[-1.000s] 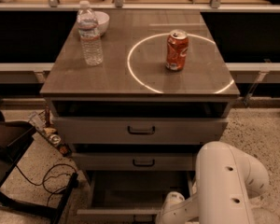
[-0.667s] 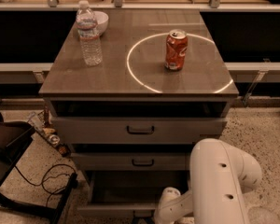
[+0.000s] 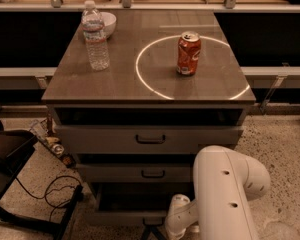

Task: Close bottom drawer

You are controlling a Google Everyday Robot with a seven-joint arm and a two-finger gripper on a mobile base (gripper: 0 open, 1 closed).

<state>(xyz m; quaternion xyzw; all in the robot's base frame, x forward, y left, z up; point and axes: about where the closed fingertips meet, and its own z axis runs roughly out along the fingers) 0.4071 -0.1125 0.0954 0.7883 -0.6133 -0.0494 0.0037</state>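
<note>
The bottom drawer [image 3: 121, 217] is the lowest of three grey-brown drawers and stands pulled out, its dark box interior showing behind the flat front. Its small black bar handle [image 3: 153, 221] sits at the middle of the front. My white arm [image 3: 225, 194] comes in from the lower right, with the wrist [image 3: 179, 219] bent left toward the drawer front. My gripper [image 3: 151, 232] is the dark shape at the bottom edge of the camera view, right below the handle and mostly cut off.
The middle drawer [image 3: 140, 173] and the wider top drawer [image 3: 115, 138] also stand slightly out. On the cabinet top are a water bottle [image 3: 95, 37], a white bowl [image 3: 108, 23] and an orange soda can [image 3: 188, 53]. A dark chair [image 3: 10, 159] and cables [image 3: 55, 194] lie left.
My arm has swung left, bringing the wrist and gripper in front of the bottom drawer's handle. The drawer front seems slightly further in.
</note>
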